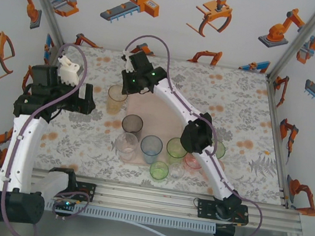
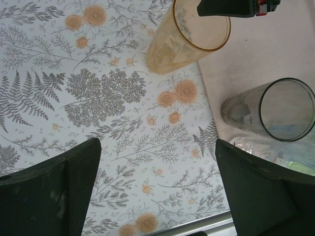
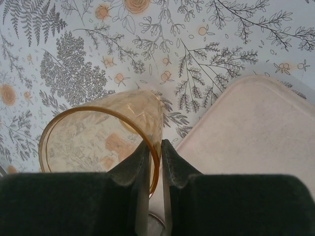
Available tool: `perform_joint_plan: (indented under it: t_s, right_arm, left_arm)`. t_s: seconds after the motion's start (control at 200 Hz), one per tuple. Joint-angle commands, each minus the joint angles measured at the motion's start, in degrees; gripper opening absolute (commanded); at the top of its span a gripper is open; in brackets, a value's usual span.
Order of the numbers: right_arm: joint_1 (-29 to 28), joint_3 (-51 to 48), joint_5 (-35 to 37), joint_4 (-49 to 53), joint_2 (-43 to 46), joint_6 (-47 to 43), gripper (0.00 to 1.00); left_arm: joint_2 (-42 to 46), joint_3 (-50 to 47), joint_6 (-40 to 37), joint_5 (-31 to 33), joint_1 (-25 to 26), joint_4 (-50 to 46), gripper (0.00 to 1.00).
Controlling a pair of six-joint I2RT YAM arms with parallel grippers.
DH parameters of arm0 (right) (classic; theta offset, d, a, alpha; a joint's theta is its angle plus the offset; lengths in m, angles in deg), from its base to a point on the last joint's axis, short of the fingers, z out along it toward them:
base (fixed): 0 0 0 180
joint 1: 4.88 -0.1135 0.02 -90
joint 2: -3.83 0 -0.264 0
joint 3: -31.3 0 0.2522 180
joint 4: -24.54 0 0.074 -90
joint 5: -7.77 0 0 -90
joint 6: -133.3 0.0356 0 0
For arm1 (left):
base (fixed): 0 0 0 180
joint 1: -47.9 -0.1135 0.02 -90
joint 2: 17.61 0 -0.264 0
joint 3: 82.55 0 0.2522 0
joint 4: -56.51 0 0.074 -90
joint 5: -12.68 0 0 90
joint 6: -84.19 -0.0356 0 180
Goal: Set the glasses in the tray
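An orange glass stands upright on the floral tabletop, just off the left edge of the pale pink tray. My right gripper comes down on it, one finger inside the rim and one outside, closing on the wall. A smoky grey glass stands on the tray. My left gripper hangs open over bare tabletop to the left of the orange glass, holding nothing.
Clear, blue and green glasses stand in a cluster near the tray's front, with another green one closer to the table's front edge. The right arm's forearm crosses above the tray.
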Motion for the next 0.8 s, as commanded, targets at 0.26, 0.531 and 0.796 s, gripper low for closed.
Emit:
perform_joint_plan:
  t_s: [0.26,0.531,0.796]
  right_arm:
    - [-0.25,1.34,0.00,-1.39,1.39,-0.52,0.04]
    - [0.68,1.36,2.21,-2.04,5.69,1.27,0.00]
    - [4.23,-0.48,3.39,-2.13,12.29,3.66,0.00]
  left_arm:
    - [1.06,-0.74,0.48,-0.96,-0.54,1.29,0.90]
    - [1.23,-0.70,0.52,-0.95,-0.72,1.32,0.90]
    - [1.36,-0.22,0.61,-1.39,-0.80,0.96,0.90]
